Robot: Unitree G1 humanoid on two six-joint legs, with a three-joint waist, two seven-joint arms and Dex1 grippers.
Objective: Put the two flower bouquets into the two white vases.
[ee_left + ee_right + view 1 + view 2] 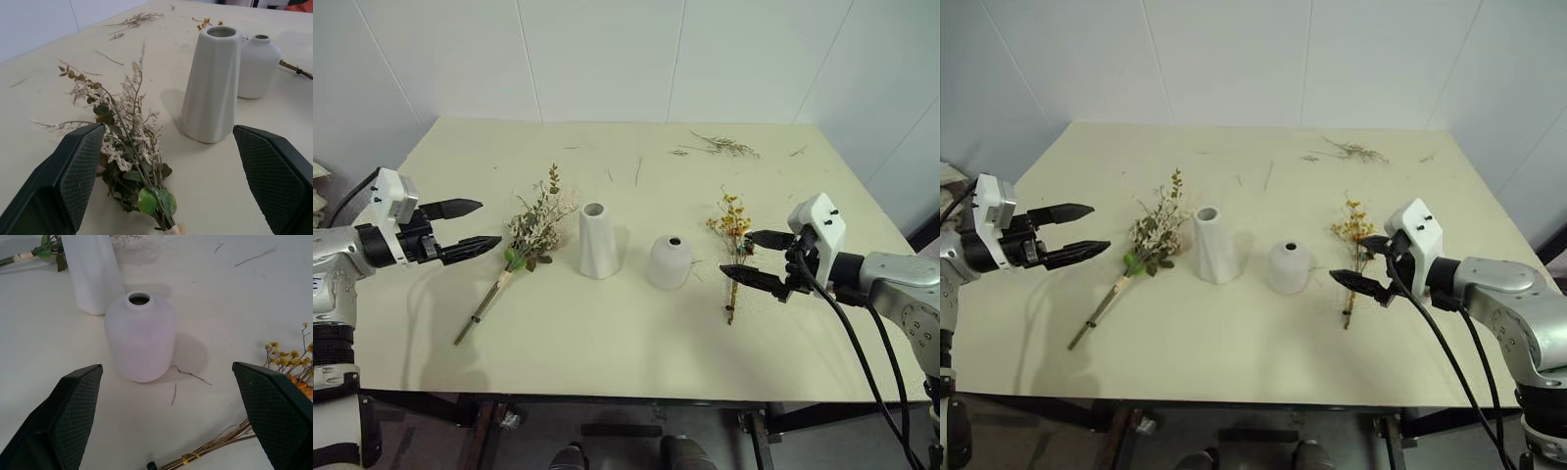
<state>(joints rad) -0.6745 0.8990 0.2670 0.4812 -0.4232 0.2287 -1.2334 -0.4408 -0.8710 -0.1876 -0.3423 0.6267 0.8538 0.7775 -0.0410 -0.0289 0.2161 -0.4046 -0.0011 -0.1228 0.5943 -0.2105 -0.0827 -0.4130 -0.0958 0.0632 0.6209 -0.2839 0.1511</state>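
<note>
Nothing picked up yet (approach stage): left gripper (475, 225) and right gripper (759, 259) gape empty. Leafy bouquet (530, 235) lies centre-left, yellow bouquet (733, 245) centre-right, flanking tall vase (598, 240) and dome vase (670, 261). Next: descend onto stems.

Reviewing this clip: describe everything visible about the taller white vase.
The taller white vase is a matte, ceramic-looking cone with faint vertical facets, narrowing to an open round mouth. It stands upright and empty near the middle of the table. The leafy bouquet lies flat on its left, close but apart; the shorter rounded vase stands on its right, also apart. Nothing touches it but the table.
</note>
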